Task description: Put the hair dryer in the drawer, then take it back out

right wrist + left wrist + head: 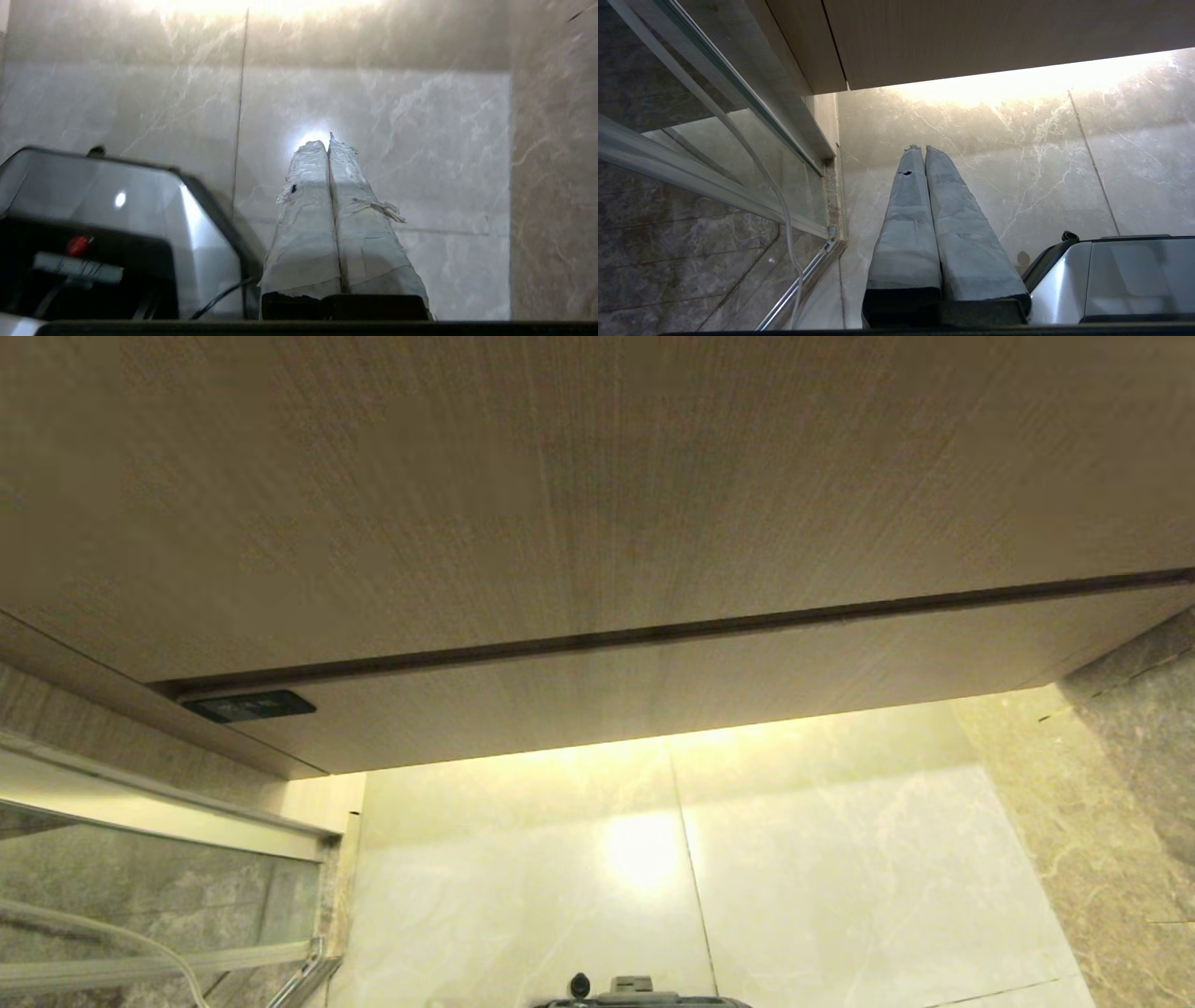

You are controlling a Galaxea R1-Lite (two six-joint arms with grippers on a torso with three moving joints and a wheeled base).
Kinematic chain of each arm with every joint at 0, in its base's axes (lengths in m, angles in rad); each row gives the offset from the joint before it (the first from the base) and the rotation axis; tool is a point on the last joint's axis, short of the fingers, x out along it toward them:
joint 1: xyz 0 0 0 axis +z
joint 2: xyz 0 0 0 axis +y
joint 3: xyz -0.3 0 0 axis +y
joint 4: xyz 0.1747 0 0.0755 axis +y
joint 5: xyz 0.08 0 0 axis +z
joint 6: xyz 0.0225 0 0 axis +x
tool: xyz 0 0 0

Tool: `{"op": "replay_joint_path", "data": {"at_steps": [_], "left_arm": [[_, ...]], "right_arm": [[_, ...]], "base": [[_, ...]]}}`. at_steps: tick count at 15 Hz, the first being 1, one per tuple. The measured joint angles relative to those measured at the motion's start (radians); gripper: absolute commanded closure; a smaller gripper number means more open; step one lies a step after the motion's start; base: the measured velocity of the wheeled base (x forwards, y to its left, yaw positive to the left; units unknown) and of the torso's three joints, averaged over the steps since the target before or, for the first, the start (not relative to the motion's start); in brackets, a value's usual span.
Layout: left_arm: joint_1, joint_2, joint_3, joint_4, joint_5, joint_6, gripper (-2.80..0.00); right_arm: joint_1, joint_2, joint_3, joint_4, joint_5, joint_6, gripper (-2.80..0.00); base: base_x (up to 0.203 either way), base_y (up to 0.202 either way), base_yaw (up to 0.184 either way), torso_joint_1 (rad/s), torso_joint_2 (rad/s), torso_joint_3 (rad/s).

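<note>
Hair dryer: not visible in any view, so its place can't be told. The drawer (709,663) reads as the low wood-grain front under the dark horizontal seam in the head view, pushed flush and closed; above it is the taller wood-grain panel (560,476), and a small dark inset (249,706) sits at the left end of the seam. Under the cabinet a light strip throws a glow on the pale marble floor (840,859). Left gripper (919,148) hangs low, pointing at the floor, its tape-wrapped fingers (906,219) pressed together, nothing between them; beside it a glass partition with metal frame (714,186), with a white cord (784,210) running down along it. Right gripper (327,140) likewise points at the floor, wrapped fingers (308,224) closed tight on nothing. The robot base (93,224), silver and black, shows next to both. Step judgement: either the very start or the very end, since both grippers are empty, the drawer is shut and the dryer is out of sight; can't settle which. If work remains, the next move calls for raising an arm to the drawer front, getting an edge grip on a handleless face, and pulling it straight out.
</note>
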Motion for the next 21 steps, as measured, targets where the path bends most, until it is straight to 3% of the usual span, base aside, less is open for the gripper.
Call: {"op": "replay_joint_path", "data": {"at_steps": [2, 5, 10, 21], "left_arm": [[0.0, 0.0, 0.0, -0.001, 0.0, 0.0, 0.0], [0.0, 0.0, 0.0, 0.0, 0.0, 0.0, 0.0], [0.0, 0.0, 0.001, 0.0, 0.0, 0.0, 0.0], [0.0, 0.0, 0.001, 0.0, 0.0, 0.0, 0.0]], "right_arm": [[-0.003, -0.092, 0.057, -0.069, -0.082, 0.006, 0.0], [-0.005, -0.192, 0.086, -0.049, -0.122, 0.07, 0.0], [-0.005, -0.232, 0.09, -0.038, -0.125, 0.113, 0.0], [-0.005, -0.237, 0.091, -0.038, -0.126, 0.116, 0.0]], "base": [[0.0, 0.0, 0.0, 0.0, 0.0, 0.0], [0.0, 0.0, 0.0, 0.0, 0.0, 0.0], [0.0, 0.0, 0.0, 0.0, 0.0, 0.0], [0.0, 0.0, 0.0, 0.0, 0.0, 0.0]]}}
